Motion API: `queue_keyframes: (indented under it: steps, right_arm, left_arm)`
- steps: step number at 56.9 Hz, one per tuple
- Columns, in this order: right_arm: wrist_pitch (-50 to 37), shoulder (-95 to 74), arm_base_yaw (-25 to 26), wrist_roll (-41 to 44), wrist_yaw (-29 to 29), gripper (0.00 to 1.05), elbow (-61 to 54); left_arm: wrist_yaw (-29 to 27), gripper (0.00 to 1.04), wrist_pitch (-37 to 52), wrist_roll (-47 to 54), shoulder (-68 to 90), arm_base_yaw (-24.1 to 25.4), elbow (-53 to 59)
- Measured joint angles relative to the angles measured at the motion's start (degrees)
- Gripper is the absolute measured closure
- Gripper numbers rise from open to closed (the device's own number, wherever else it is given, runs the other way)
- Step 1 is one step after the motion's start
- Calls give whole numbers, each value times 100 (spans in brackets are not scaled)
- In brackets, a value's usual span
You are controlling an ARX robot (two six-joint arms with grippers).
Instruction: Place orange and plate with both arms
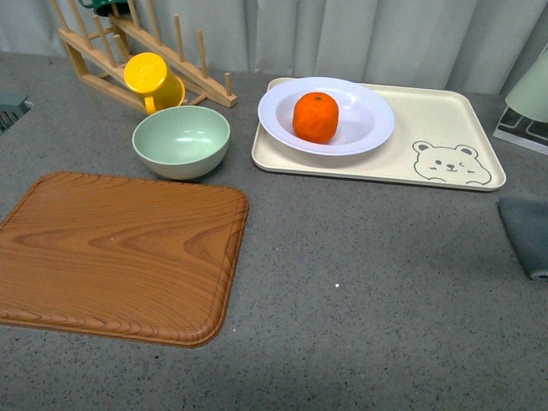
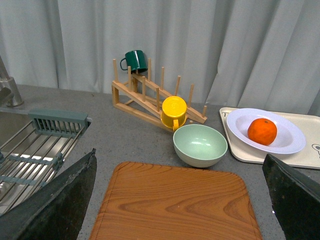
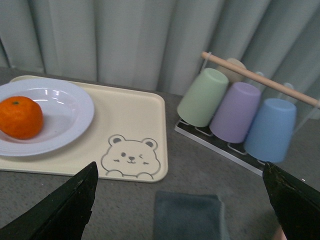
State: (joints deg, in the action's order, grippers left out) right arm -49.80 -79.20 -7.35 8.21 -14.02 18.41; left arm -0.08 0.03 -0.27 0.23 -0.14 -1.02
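Orange (image 1: 315, 117) sits in plate (image 1: 326, 116) (bear tray's (image 1: 385, 163) left end).

Soft even light, mild blur

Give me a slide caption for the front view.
Orange sits in white plate on bear tray; neither arm in view.
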Motion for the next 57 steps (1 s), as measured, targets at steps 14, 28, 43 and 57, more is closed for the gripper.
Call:
queue_keyframes:
  steps: [14, 28, 43, 57]
  right_arm:
    - [1158, 2238, -590, 44, -693, 9, -1305]
    - [2568, 5270, -1504, -232, -695, 19, -1816]
    - [3517, 6454, -625, -730, 127, 67, -1814]
    - [4918, 7715, 319, -761, 1244, 104, -1810]
  left_arm:
    - [0, 6, 0, 0, 0, 0, 0]
    - [7, 6, 0, 0, 0, 0, 0]
    - [2, 6, 0, 0, 0, -2, 0]
    - [-13, 6, 0, 0, 0, 0, 0]
